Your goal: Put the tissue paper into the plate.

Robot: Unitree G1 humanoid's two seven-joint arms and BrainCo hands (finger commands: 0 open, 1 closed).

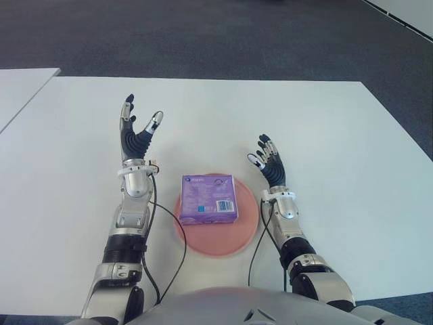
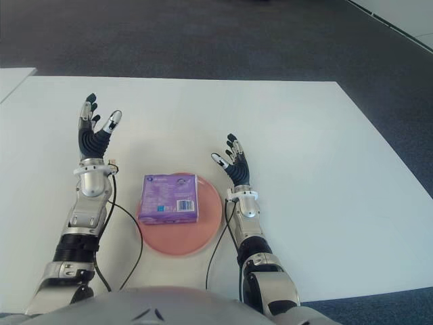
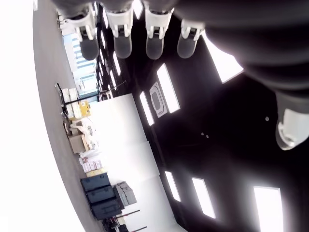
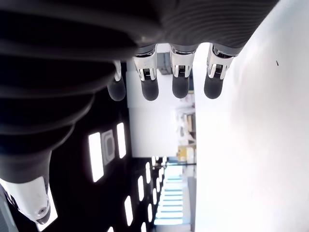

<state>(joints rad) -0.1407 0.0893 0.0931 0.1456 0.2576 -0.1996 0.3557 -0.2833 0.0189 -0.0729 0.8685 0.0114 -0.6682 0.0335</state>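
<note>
A purple tissue paper pack (image 1: 208,199) lies flat on the pink round plate (image 1: 230,238) near the table's front edge. My left hand (image 1: 137,132) is raised to the left of the plate, fingers spread and pointing up, holding nothing. To the right of the plate my right hand (image 1: 268,159) is also lifted with its fingers spread and empty. Both wrist views show extended fingers (image 3: 120,29) (image 4: 179,72) with nothing between them.
The white table (image 1: 325,135) stretches wide around the plate. Black cables (image 1: 177,264) run along both forearms beside the plate. A second white table (image 1: 20,88) edge shows at the far left, and dark carpet (image 1: 216,34) lies beyond.
</note>
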